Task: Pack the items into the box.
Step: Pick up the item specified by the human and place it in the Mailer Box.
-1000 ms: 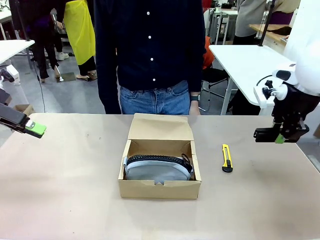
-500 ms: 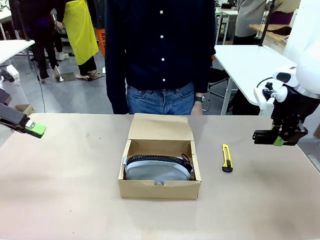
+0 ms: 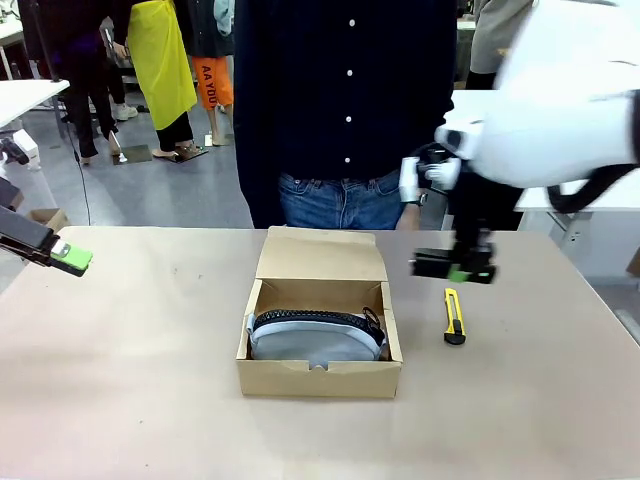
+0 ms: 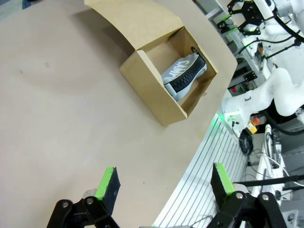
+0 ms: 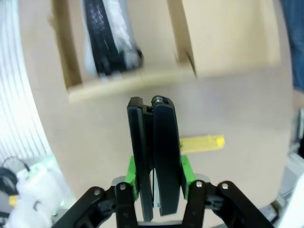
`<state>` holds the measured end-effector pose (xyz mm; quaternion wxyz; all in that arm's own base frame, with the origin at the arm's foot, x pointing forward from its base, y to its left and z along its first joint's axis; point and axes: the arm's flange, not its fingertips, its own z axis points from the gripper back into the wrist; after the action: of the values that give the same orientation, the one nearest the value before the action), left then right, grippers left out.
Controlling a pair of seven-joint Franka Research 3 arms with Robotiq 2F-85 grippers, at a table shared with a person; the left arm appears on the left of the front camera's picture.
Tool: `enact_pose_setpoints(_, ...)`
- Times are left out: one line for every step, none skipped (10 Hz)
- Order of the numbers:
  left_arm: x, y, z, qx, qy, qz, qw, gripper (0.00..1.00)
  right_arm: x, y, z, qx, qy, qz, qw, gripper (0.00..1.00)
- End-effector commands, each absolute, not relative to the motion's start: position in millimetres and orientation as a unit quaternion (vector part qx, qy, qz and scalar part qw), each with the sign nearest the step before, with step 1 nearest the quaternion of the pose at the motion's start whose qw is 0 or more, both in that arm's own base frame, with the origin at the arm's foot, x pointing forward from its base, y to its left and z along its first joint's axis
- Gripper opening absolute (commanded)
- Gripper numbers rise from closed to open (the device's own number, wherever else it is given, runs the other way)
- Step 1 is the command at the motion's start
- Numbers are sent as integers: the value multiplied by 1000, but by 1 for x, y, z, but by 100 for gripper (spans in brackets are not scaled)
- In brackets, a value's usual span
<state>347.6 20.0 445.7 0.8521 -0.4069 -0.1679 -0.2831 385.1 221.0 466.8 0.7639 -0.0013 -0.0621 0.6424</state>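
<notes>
Left gripper (image 3: pixel 68 258) hangs over the table's far left edge, jaws wide apart, nothing between the green pads. A broad stretch of bare table (image 3: pixel 130 380) lies between it and the box. Box (image 3: pixel 320 380) sits mid-table, flap lid (image 3: pixel 322 255) open and tipped back toward the person (image 3: pixel 345 100) standing at the far edge. Grey pouch (image 3: pixel 315 340) lies inside, nearly wall to wall, black zipper edge toward the back (a strip of box floor shows behind it). Right of the box comes a bare strip of table, then the utility knife (image 3: pixel 454 316) lying flat, pointing front to back, apart from the box wall. Right gripper (image 3: pixel 466 272) is in the air above the knife's far end, just right of the box's back right corner. Its jaws are clamped on the black stapler (image 3: pixel 430 265), which sticks out level toward the box. In the right wrist view the stapler is pinched between the green pads, over bare table between the box's side wall and the knife. Open table runs from the knife to the right edge.
</notes>
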Motion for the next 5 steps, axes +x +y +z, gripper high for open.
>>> enact_pose_setpoints(346, 23, 445, -405, -171, -289, 851, 100, 414, 284, 456, 30, -64, 666, 743, 42)
enact_pose_setpoints(346, 23, 445, -405, -171, -289, 851, 100, 417, 319, 448, 43, -65, 678, 731, 42)
enact_pose_setpoints(346, 23, 445, -405, -171, -289, 851, 100, 419, 348, 440, 44, -63, 679, 730, 42)
enact_pose_setpoints(346, 23, 445, -405, -171, -289, 851, 100, 420, 370, 432, 22, -62, 674, 736, 42)
enact_pose_setpoints(346, 23, 445, -405, -171, -289, 851, 100, 419, 383, 424, 32, -56, 682, 728, 42)
